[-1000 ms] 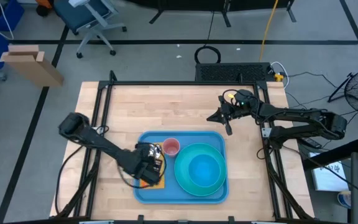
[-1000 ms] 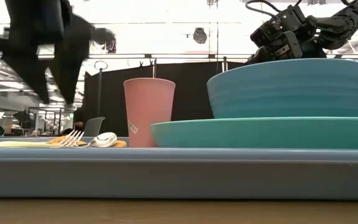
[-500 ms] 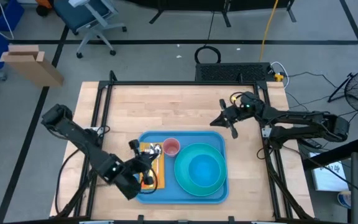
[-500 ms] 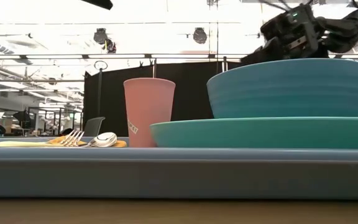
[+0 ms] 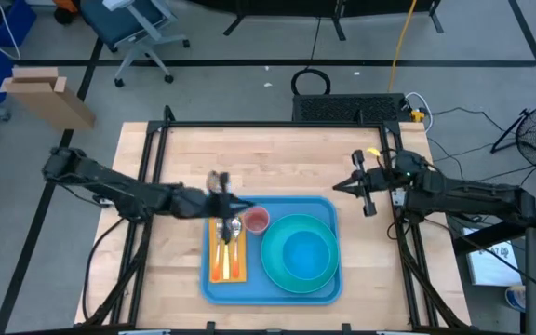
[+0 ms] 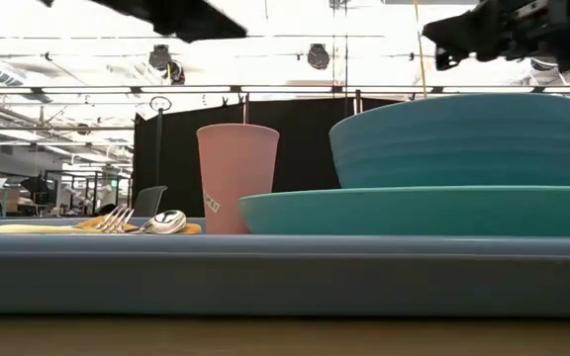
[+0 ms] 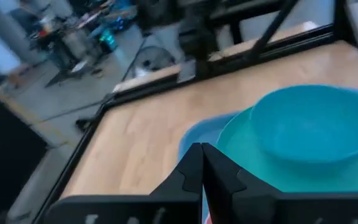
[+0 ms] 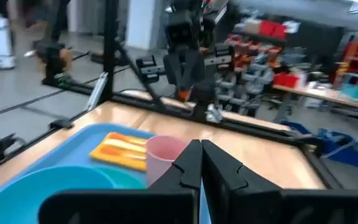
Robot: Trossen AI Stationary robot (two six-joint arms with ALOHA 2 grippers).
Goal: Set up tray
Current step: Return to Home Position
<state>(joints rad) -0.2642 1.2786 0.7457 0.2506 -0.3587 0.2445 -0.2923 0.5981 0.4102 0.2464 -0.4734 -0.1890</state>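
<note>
Drawing back from the tray (image 5: 253, 270) is what both arms are seen doing. A second ago the left tool (image 5: 232, 202) was held low over the napkin (image 5: 228, 253) at the tray's left end. It is now raised and carried to the napkin's far end, so most of the napkin is left uncovered. The right tool (image 5: 342, 184), which was hung over the table (image 5: 249, 158) just beyond the tray's far right corner, has been pulled toward the table's right edge and is now clear of the tray. In the wrist views the fingers (image 7: 188, 177) of the left tool and the fingers (image 8: 188, 165) of the right tool are pressed tip to tip with nothing between them: both are clenched and empty.

The tray itself has not been shifted. It is laid at the middle of the table's near edge, the edge at which the low camera is set. On the napkin a fork (image 6: 114, 218), a knife and a spoon (image 6: 169, 220) are laid side by side, with orange and yellow handles shown from above. A cup (image 5: 255, 221) is stood at the tray's far rim, just beside the napkin. A plate (image 5: 270, 253) with a bowl (image 5: 303, 253) set on it is spread over the tray's right half.

With every piece seen lying inside the rim, the setting is judged to be finished. Only the retreat of the arms to rest is thought to remain, and no piece need be touched again.
</note>
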